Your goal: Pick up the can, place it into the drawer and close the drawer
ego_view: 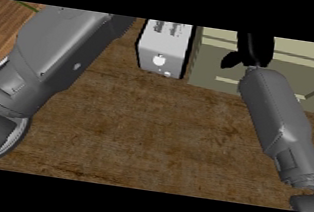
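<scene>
reaching over the drawer [284, 70], right robot hand [251, 53]; no can visible.

Dim, even light, no glare. Soft shadow on counter [157, 128] under arms. Mild blur throughout.

I see a brown wooden counter [157, 128]; on it stand a white computer case and, just beside it, an olive drawer unit [299, 67].
</scene>
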{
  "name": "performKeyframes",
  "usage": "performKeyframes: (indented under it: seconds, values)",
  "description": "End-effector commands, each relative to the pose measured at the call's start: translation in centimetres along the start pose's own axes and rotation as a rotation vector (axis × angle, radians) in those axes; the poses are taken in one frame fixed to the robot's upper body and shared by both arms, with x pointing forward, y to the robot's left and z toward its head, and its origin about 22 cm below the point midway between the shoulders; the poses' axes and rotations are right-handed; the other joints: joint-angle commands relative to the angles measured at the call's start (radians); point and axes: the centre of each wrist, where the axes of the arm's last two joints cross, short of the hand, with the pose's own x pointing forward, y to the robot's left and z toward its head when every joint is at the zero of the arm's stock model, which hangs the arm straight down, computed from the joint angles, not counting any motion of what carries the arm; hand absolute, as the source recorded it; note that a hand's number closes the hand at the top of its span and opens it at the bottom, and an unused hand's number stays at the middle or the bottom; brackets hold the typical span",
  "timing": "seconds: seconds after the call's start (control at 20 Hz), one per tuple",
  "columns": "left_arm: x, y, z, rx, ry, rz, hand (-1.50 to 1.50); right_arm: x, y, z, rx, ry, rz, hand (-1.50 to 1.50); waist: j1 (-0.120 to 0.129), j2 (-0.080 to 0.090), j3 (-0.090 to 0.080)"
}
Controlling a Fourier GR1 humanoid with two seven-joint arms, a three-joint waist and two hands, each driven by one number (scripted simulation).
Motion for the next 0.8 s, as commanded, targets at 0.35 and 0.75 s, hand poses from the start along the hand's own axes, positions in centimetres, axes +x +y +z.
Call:
performKeyframes:
  seconds: [0.35,0.75]
  values:
    - [-0.6,4.3,0.6,-0.027,0.008,-0.001,-1.5,1.3,-2.4,-3.6,-0.08,0.011,-0.071,-1.5,0.034,-0.001,0.001]
    - [-2.3,4.6,2.0,-0.037,0.014,-0.008,-1.5,0.5,-3.7,-4.6,-0.099,-0.013,-0.197,-1.5,0.033,-0.002,0.002]
